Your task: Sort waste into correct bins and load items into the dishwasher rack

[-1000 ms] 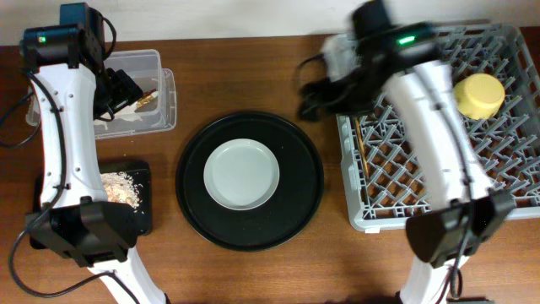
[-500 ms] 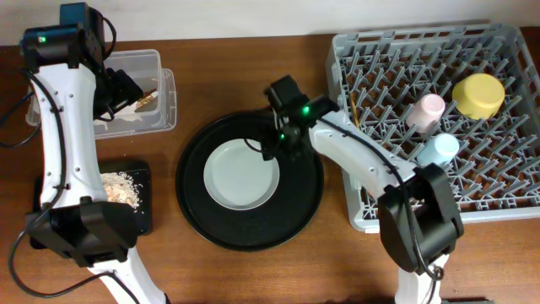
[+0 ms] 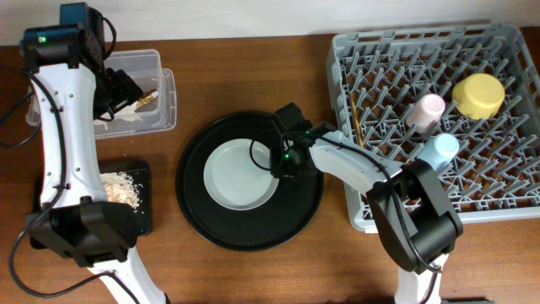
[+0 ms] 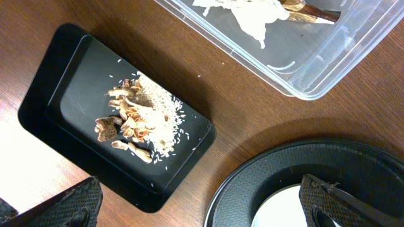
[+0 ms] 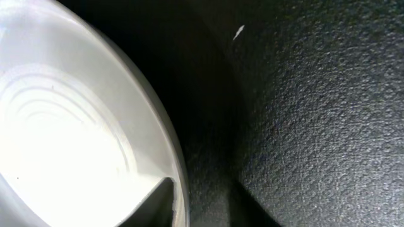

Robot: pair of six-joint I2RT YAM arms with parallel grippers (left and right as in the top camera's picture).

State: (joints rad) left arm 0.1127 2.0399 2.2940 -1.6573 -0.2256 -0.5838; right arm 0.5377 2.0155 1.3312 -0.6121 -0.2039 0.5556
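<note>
The pale grey plate (image 3: 236, 177) lies in the round black tray (image 3: 202, 211). My right gripper (image 3: 283, 165) is down at the plate's right rim. In the right wrist view its jaws (image 5: 186, 205) are closing on that rim, one finger inside the plate (image 5: 63, 126) and one outside. My left gripper (image 3: 118, 89) hangs open and empty above the clear tub (image 3: 164, 93), which holds wrapper scraps (image 4: 252, 16). Food bits (image 4: 139, 123) lie in the shallow black tray (image 4: 63, 82). The rack (image 3: 439, 221) holds the pink cup (image 3: 426, 110), blue cup (image 3: 439, 150), yellow bowl (image 3: 478, 95) and chopsticks (image 3: 355, 118).
The clear tub and the shallow black tray (image 3: 143, 215) stand at the left edge of the wooden table, one behind the other. The rack fills the right side. The right arm reaches from the front right across the rack's near-left corner.
The right arm swung from over the rack down to the plate's right rim, and its jaws are closing in on it. The left arm has not moved.
</note>
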